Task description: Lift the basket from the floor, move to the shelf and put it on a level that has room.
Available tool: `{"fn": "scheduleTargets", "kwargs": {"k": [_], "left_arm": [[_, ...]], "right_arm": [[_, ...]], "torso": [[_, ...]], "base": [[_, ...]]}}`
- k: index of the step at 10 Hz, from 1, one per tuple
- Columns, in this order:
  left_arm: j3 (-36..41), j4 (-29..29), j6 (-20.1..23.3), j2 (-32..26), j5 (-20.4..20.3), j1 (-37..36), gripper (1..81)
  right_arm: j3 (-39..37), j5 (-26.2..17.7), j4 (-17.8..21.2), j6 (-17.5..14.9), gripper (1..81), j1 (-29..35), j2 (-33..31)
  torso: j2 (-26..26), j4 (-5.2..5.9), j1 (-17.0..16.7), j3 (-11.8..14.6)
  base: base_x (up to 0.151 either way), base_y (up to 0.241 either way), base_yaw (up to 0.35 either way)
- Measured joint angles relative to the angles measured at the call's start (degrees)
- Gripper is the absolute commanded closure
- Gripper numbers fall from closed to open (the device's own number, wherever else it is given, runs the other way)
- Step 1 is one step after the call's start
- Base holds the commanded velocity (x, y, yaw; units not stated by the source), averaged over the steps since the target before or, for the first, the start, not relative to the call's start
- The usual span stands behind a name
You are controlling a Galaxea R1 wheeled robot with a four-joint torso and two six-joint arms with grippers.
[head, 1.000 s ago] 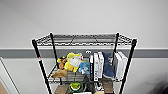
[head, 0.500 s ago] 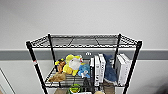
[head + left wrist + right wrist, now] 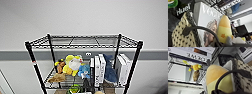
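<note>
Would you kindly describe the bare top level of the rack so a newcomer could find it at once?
Against the pale wall stands a black wire rack on four thin posts. Its top level is the wire grid joining the post tops; unlike the tier below, crowded with plush toys and white books, nothing sits on it.

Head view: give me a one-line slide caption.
Black wire shelf against a grey wall, its top level bare; plush toys and white books crowd the tier below.
</note>
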Motion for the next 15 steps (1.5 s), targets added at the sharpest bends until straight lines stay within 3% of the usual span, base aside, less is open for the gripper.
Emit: {"fn": "scheduleTargets", "kwargs": {"k": [15], "left_arm": [[16.12,0.02,-0.57,-9.35,-1.82,-6.84,81.1]], "right_arm": [[15.1,2.1,0.05,-0.05,81.1,3.43,-8.66]], "torso": [[0.0,0.0,0.0,0.0]], "base": [[0.0,0.0,0.0]]}}
